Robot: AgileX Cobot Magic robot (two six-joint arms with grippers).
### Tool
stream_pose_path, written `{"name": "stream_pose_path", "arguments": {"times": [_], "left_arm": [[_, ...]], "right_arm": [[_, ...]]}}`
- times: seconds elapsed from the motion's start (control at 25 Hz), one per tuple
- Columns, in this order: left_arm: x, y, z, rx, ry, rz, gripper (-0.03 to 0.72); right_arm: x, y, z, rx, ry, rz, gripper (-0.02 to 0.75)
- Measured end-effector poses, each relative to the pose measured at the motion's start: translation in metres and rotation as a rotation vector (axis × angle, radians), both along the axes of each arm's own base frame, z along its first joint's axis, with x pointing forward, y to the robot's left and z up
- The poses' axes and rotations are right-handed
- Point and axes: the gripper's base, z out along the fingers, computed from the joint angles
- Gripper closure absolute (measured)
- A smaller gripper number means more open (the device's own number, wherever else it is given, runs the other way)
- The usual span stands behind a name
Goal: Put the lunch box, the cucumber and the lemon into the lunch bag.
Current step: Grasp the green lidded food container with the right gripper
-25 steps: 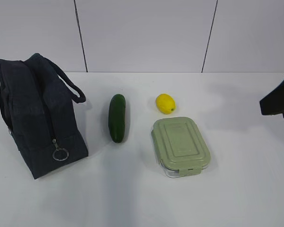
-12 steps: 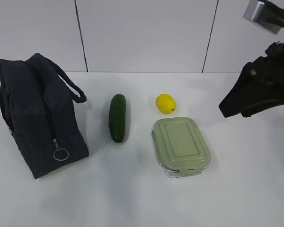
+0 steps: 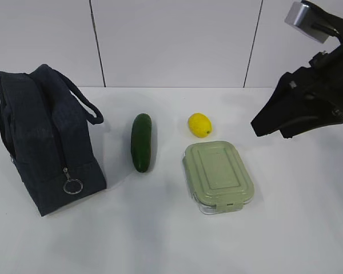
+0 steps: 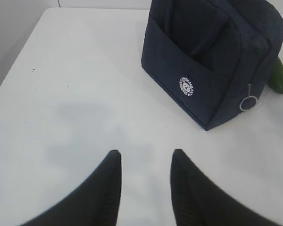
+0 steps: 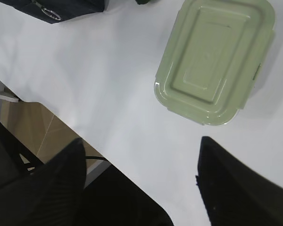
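Item 1, lunch box (image 3: pixel 218 176): flat on the white table (image 3: pixel 160 240), sage lid clipped on, right of centre. Its long axis runs from the far edge toward the near edge in the exterior view, slightly slanted. Nothing touches it.

Item 2, lemon (image 3: pixel 199 125): just beyond the box's far left corner, apart from it.

Item 3, cucumber (image 3: pixel 141 142): lying left of the box, its length roughly parallel to the box's long axis, between box and bag.

Item 4, lunch bag (image 3: pixel 43 137): standing upright at the left, handles up. The zipper looks drawn shut, ring pull (image 3: pixel 72 186) hanging low on the end face. In my judgement it must be opened before anything goes in.

Item 5, my right pincer (image 5: pixel 137 188): raised above the table at the right, released, the 2 jaws standing wide, holding nothing. In its wrist view the box lies ahead of the jaws and off to the right. This arm is the nearer one to the box by far.

Item 6, my left pincer (image 4: pixel 144 181): high over bare table, jaws partly apart, nothing between them. The bag lies ahead and to the right, logo (image 4: pixel 187 86) facing it. This arm is nearer the bag.

Note: a grasp across the box's short side would suit the right jaws, I judge.
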Motion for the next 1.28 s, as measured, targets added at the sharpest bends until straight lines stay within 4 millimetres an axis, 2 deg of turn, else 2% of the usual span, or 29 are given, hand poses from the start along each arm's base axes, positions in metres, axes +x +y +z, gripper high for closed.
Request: {"name": "stream_pose_path", "arguments": {"times": [0.16, 0.28, 0.44, 0.6, 1.0, 1.28], "left_arm": [[0.0, 0.0, 0.0, 0.0, 0.0, 0.0, 0.448], [0.0, 0.0, 0.0, 0.0, 0.0, 0.0, 0.448], [0.0, 0.0, 0.0, 0.0, 0.0, 0.0, 0.448], [0.0, 0.0, 0.0, 0.0, 0.0, 0.0, 0.448], [0.0, 0.0, 0.0, 0.0, 0.0, 0.0, 0.448], [0.0, 0.0, 0.0, 0.0, 0.0, 0.0, 0.448]], "right_arm": [[0.002, 0.0, -0.002, 0.005, 0.005, 0.009, 0.167], [0.01, -0.002, -0.013, 0.07, 0.045, 0.03, 0.167], [0.031, -0.018, -0.034, 0.174, 0.089, -0.032, 0.167], [0.044, -0.033, -0.053, 0.208, 0.099, -0.054, 0.167], [0.07, -0.042, -0.126, 0.266, 0.158, -0.006, 0.167], [0.078, -0.053, -0.155, 0.301, 0.159, -0.017, 0.167]]}}
